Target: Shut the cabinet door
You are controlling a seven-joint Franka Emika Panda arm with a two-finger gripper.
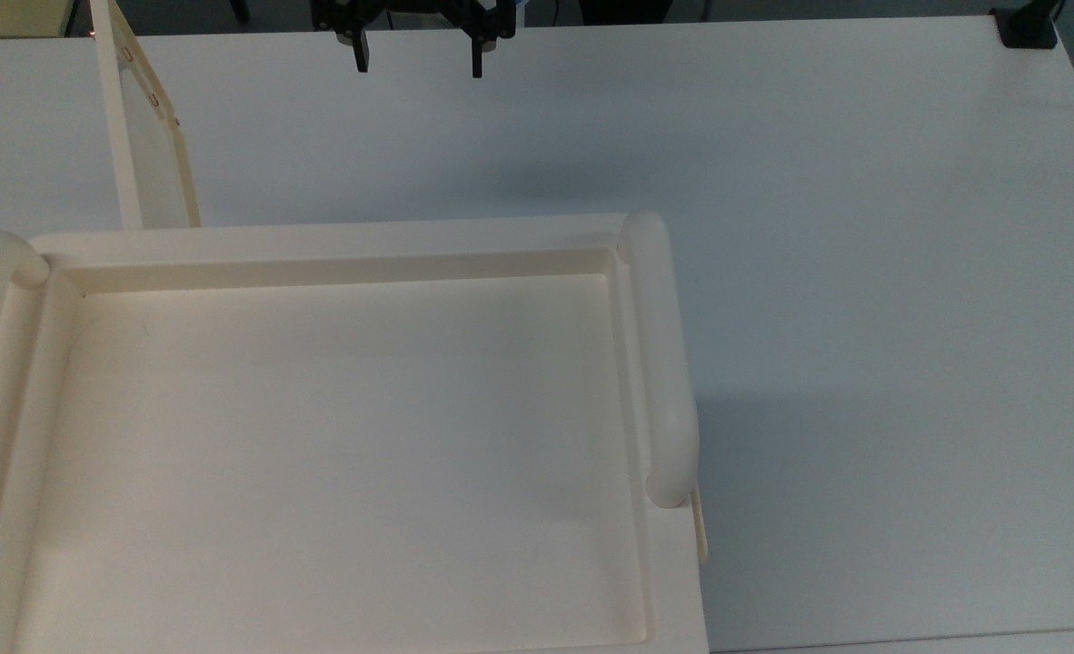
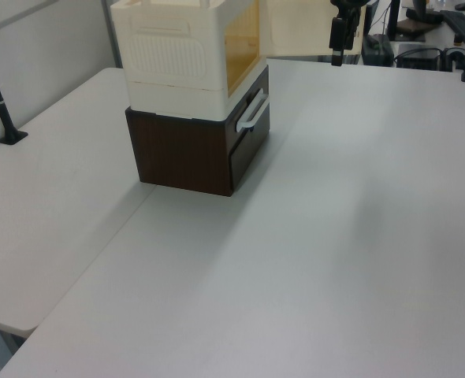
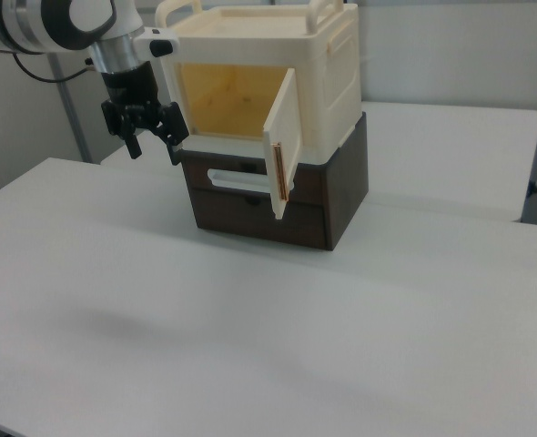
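You are hovering the gripper (image 3: 153,138), fingers spread and empty, well apart from the cabinet door (image 3: 281,144), which is standing wide open. Next, I judge, you are needing to reach behind its outer face and push it shut.

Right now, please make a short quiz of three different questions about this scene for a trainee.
1. True or false: the cabinet door is fully shut against the cream cabinet.
2. In the right view, the gripper is: A) clamped on the door; B) open in the air, apart from the door; C) resting on the table.
3. Fill in: the cream cabinet stands on a dark ____ drawer unit.

Key
1. False: the door stands swung open, showing the yellowish inside.
2. B: it hangs at the right view's left, in front of the opening, holding nothing.
3. brown
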